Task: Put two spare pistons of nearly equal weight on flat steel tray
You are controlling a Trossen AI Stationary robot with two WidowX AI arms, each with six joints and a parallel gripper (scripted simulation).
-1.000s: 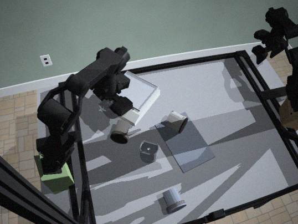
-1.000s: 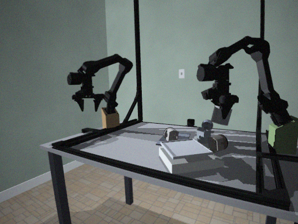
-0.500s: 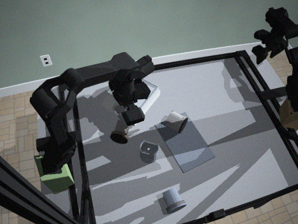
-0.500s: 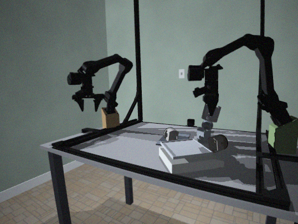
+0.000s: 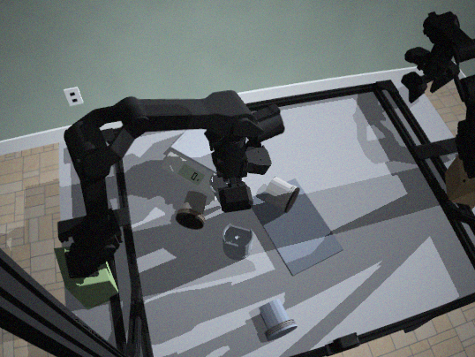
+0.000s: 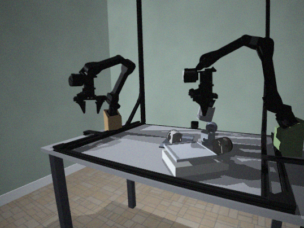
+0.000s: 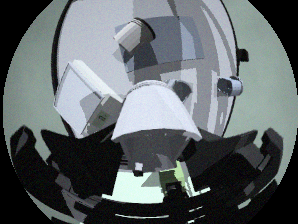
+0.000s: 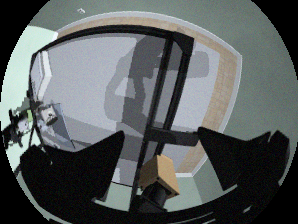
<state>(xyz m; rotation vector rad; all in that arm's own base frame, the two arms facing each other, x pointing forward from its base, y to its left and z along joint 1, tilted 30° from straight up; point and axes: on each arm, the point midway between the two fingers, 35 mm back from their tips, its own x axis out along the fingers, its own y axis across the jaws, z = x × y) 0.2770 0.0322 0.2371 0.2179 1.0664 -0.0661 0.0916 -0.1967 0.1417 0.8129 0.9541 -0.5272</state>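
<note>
Left gripper point(image 5: 235, 197) point(image 6: 205, 112) point(image 7: 155, 145) pinching piston point(image 6: 205, 113) point(image 7: 156, 112); likely rigid, heavy, slippery; grip straight sides. Right gripper point(image 6: 90, 112) point(image 8: 161, 132) spread, seemingly empty.

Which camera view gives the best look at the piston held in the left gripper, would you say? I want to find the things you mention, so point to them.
The left wrist view: the held piston point(image 6: 205, 113) point(image 7: 156, 111) fills its centre, between the left gripper's point(image 6: 204, 113) point(image 7: 156, 145) fingers. The exterior view shows it small, partly behind a finger; in the top view the arm hides it; the right wrist view is too small to tell.
</note>
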